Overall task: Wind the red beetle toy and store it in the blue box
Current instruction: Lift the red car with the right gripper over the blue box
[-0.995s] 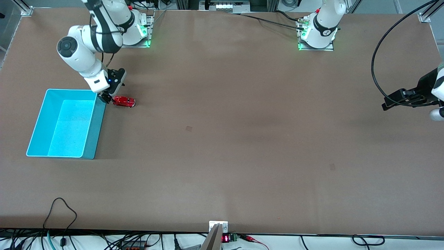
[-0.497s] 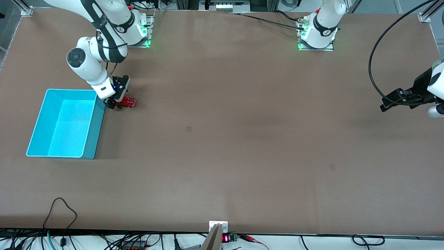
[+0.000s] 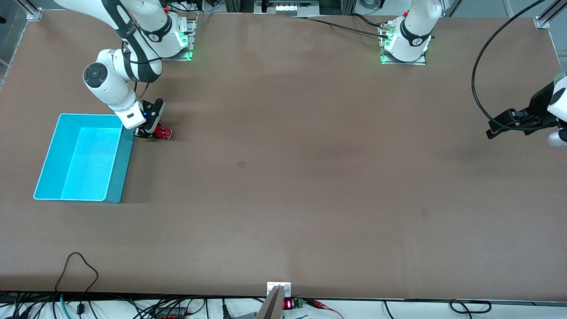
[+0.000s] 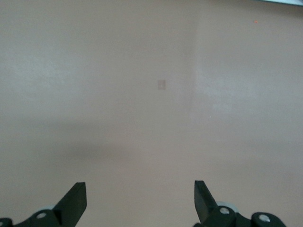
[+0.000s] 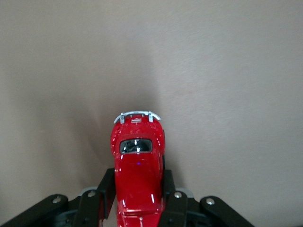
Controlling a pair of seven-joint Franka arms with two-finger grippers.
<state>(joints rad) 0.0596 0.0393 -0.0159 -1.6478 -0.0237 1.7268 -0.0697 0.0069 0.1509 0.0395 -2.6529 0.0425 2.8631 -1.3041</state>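
The red beetle toy (image 3: pixel 162 131) sits on the brown table beside the blue box (image 3: pixel 84 157), close to the box's corner farthest from the front camera. My right gripper (image 3: pixel 148 132) is down over the toy, its fingers (image 5: pixel 105 182) shut against both sides of the toy's red body (image 5: pixel 138 165). The toy's silvery bumper points away from the gripper. My left gripper (image 3: pixel 496 130) is open and empty, held above the table at the left arm's end, its fingertips (image 4: pixel 75 194) wide apart.
The blue box is empty. A small pale square mark (image 3: pixel 241 164) lies on the table near the middle. Cables run along the table edge nearest the front camera.
My right gripper has come down from beside the toy onto it and closed on its sides. The toy has shifted slightly. The left arm has barely moved.
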